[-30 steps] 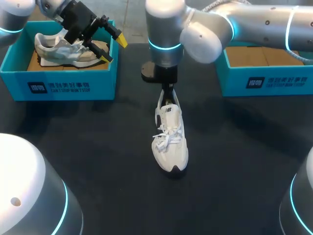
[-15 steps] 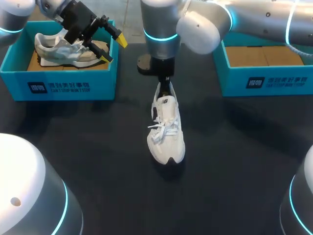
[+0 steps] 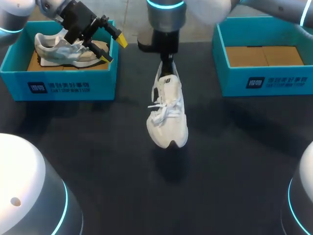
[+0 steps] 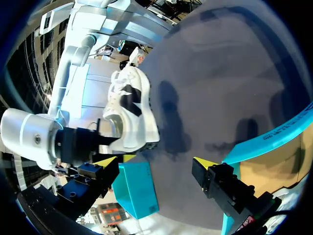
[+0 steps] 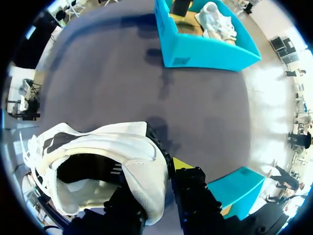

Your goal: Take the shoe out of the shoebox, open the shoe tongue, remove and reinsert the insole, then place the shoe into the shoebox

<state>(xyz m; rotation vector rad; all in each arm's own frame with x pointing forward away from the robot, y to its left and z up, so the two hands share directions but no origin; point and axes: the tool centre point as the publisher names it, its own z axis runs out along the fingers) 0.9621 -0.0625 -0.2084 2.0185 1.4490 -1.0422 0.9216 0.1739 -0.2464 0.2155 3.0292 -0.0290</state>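
Likely the white shoe (image 3: 168, 112), pinched only at its heel by the right gripper (image 3: 167, 63), could swing and slip free — the left gripper (image 3: 112, 50) gapes wide.

Two boxes at the far side of the tabletop (image 3: 234, 147), a shoe (image 3: 167, 110) between them.
The left box (image 3: 58, 85) sits far left with a second shoe (image 3: 63, 51) in it; the left claw (image 3: 113, 50) hangs over its right wall. The right box (image 3: 264, 81) sits far right. The shoe hangs sole-down above the tabletop, heel in the right claw (image 3: 167, 62).
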